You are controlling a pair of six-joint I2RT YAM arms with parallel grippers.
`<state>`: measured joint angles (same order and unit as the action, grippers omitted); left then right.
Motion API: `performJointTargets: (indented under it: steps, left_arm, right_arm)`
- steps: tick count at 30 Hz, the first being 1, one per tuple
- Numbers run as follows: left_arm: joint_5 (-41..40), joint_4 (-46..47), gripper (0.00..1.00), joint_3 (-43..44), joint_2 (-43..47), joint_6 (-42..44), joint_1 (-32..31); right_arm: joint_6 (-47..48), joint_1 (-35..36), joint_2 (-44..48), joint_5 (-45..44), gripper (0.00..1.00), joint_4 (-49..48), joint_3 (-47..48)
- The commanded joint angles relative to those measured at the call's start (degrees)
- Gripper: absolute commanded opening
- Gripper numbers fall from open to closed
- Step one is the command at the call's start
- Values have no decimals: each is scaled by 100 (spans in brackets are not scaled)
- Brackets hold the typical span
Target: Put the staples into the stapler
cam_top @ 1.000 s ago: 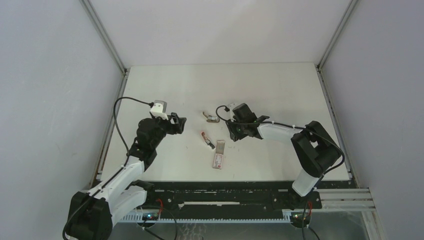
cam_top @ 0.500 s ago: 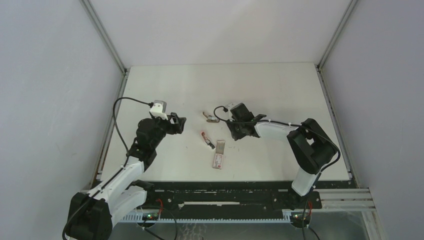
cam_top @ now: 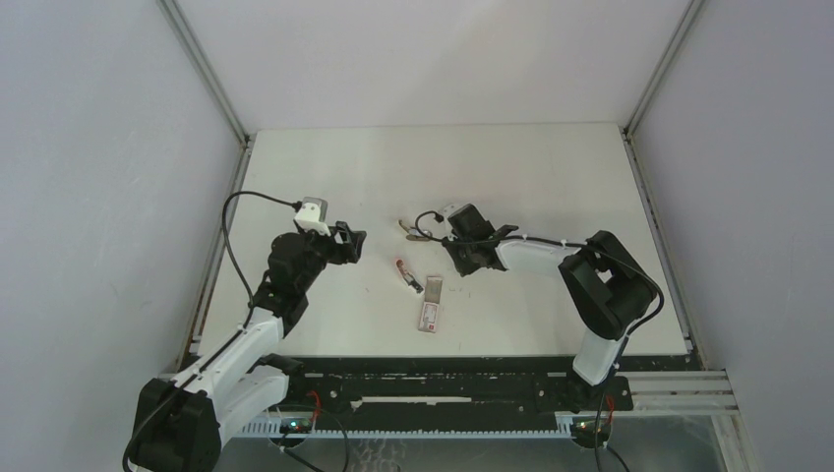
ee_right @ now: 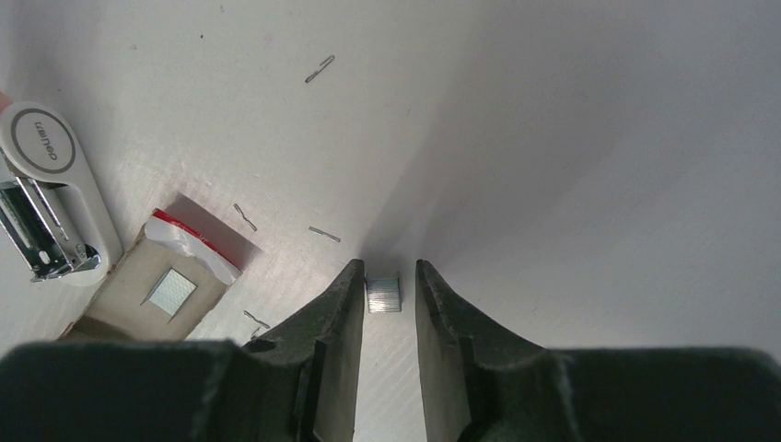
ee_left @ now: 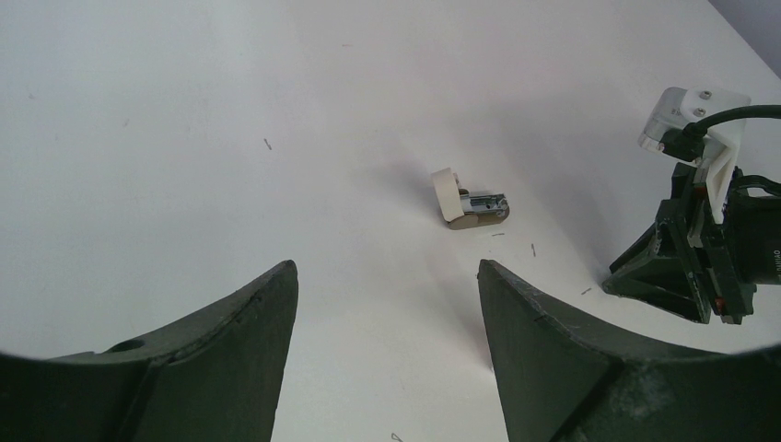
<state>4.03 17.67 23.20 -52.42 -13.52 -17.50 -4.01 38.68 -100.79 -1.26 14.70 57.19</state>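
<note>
The staples box (cam_top: 430, 307), white with red print, lies near the table's middle; its open cardboard tray (ee_right: 129, 276) holds a silver block of staples (ee_right: 171, 292). The stapler (ee_right: 51, 184) lies open beside the box, white arm up and metal channel showing; from above the stapler (cam_top: 407, 274) looks pale with a dark end. My right gripper (ee_right: 387, 272) points down at the table, jaws narrow around a short silver staple strip (ee_right: 383, 295). The strip touches the left finger, with a gap at the right one. My left gripper (ee_left: 387, 276) hovers open and empty, left of these things.
A small white-capped grey metal piece (ee_left: 470, 204) lies behind the stapler, also seen from above (cam_top: 414, 231). Loose single staples (ee_right: 322, 233) are scattered on the white table round the box. The right arm's camera cable (cam_top: 425, 222) loops close to that piece.
The right jaws have narrowed around the staple strip. The right arm's elbow has shifted a little left. The left arm has not moved.
</note>
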Motion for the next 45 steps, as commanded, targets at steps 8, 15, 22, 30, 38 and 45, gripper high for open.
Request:
performJointTargets:
  steps: [8,15,22,30,38,45]
  left_arm:
    - [-116,151,76,-169,174,-60,30]
    - [-135,149,76,-176,191,-64,29]
    - [-142,149,76,-178,186,-72,32]
    - [-152,149,76,-198,211,-76,29]
    - [-162,149,76,-198,231,-87,33]
    - [-176,123,76,-196,274,-90,27]
  right_arm:
    - [29,88,72,-91,8,67,203]
    - [-207,108,480,75,7,104,201]
    - [-674,456,762,420,8,-315,203]
    - [-949,1080,539,283,8,-1046,204]
    - [-949,1388,200,-61,8,-1173,448]
    - [-893,1519,-34,-297,8,-1123,557]
